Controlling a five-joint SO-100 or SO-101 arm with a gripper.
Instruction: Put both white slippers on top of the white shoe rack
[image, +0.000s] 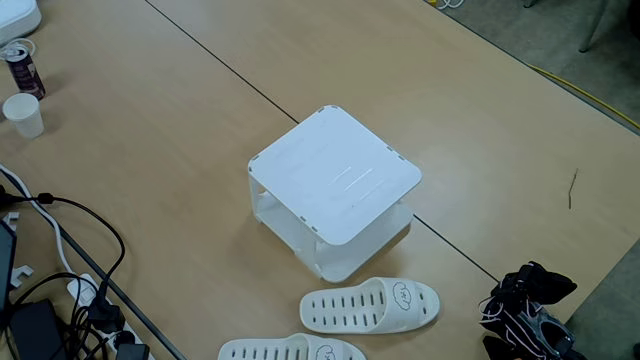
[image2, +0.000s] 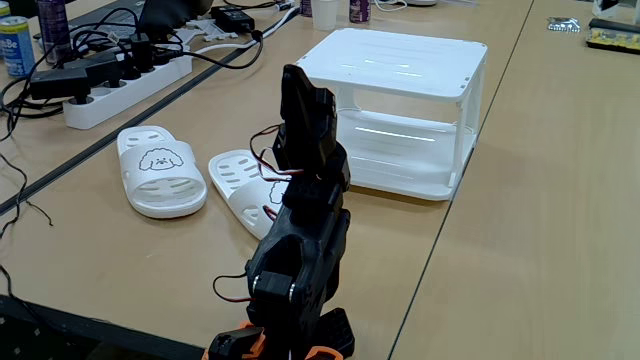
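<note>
The white shoe rack (image: 335, 180) stands in the middle of the wooden table, and its flat top is bare; it also shows in another fixed view (image2: 400, 70). Both white slippers lie flat on the table beside it: one (image: 370, 305) close to the rack's near corner, the other (image: 290, 350) cut by the frame's bottom edge. From the other side, one slipper (image2: 160, 170) shows its cartoon drawing, while the second (image2: 240, 185) is partly hidden behind my black arm. My gripper (image2: 300, 95) is folded up near the base, apart from the slippers; its jaws are too dark to read. It appears at the table's corner (image: 525, 290).
A power strip (image2: 120, 85) with tangled black cables (image: 60, 290) lies along the table's far side from the arm. A paper cup (image: 22, 115) and a drink can (image: 22, 68) stand near a corner. The table edge (image: 600, 280) drops to the floor beside my arm.
</note>
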